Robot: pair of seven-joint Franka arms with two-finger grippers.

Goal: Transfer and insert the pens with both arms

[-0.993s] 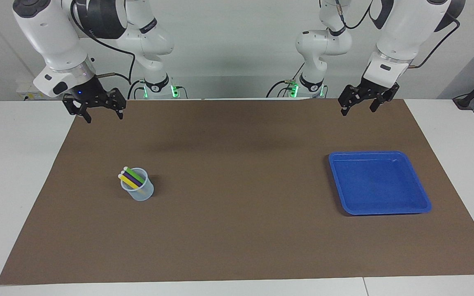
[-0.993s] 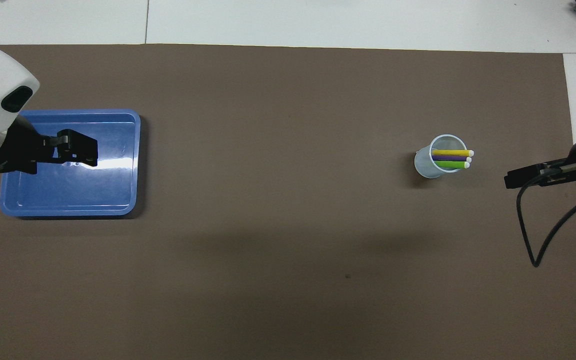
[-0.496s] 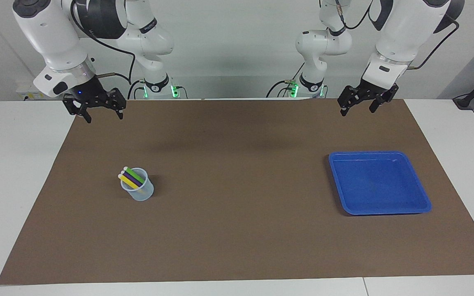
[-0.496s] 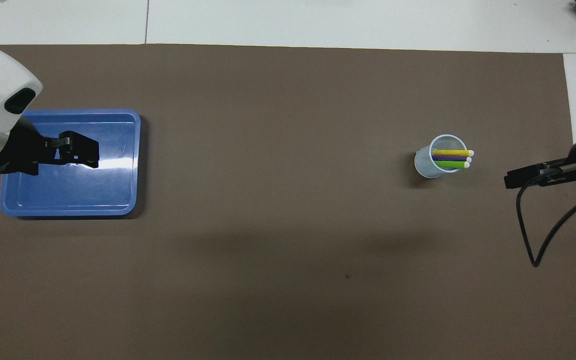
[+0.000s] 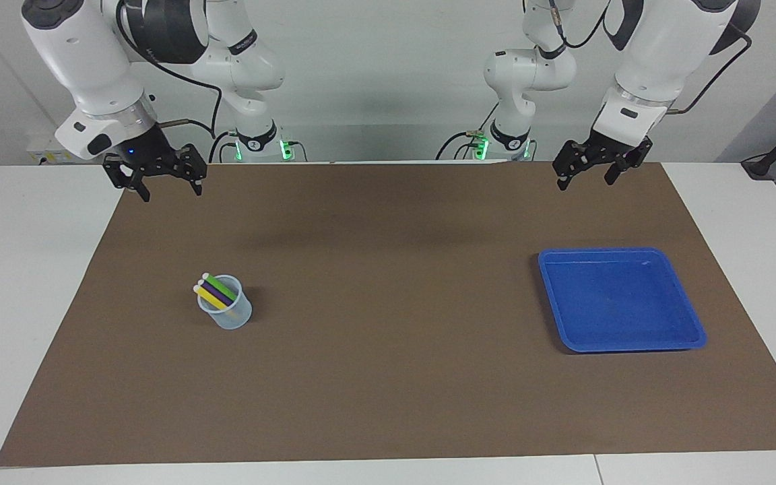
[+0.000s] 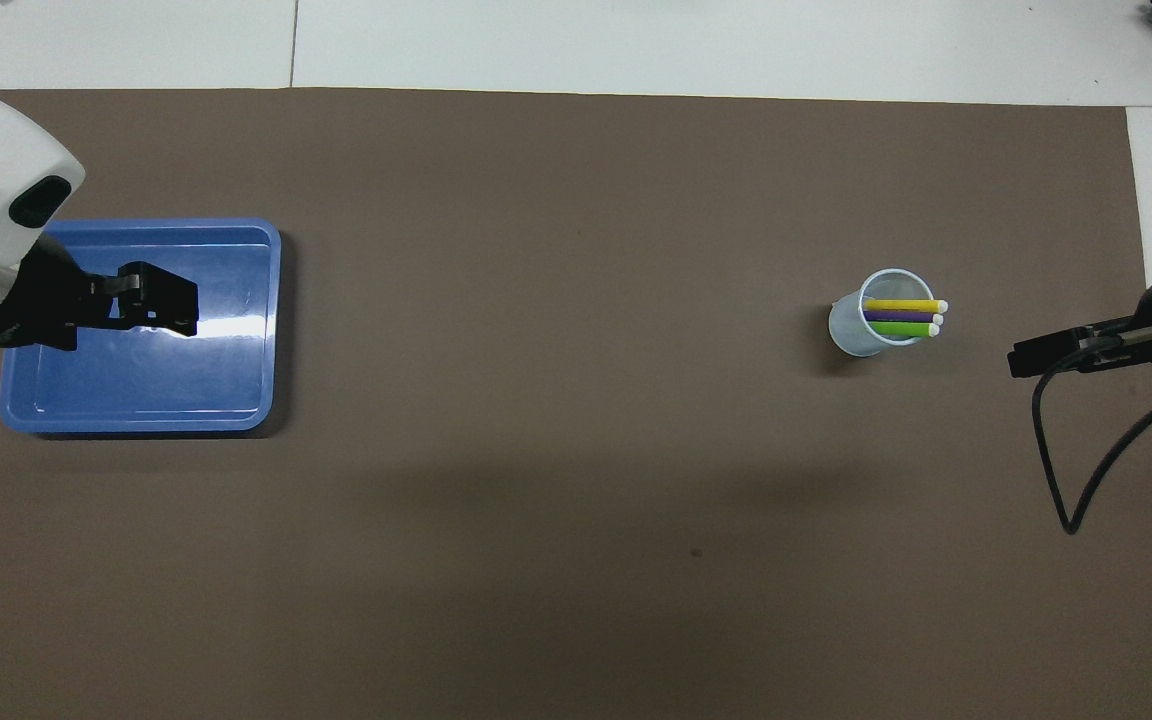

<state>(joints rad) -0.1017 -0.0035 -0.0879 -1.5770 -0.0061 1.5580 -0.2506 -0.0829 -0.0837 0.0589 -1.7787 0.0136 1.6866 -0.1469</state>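
Three slim pens (image 5: pixel 213 291) are leaning in a translucent round cup (image 5: pixel 228 311), well apart from the spread-jawed right gripper (image 5: pixel 167 190); the left gripper (image 5: pixel 585 180), jaws spread, is hanging above a glossy blue tray (image 5: pixel 620 343).

Three pens stand together in one clear cup (image 5: pixel 226 311): one yellow pen (image 5: pixel 207 296), one purple pen (image 5: pixel 213 292) and one green pen (image 5: pixel 219 287). There is one blue tray (image 5: pixel 688 316), one brown mat (image 5: pixel 388 391) on the bench, and two robot arms.
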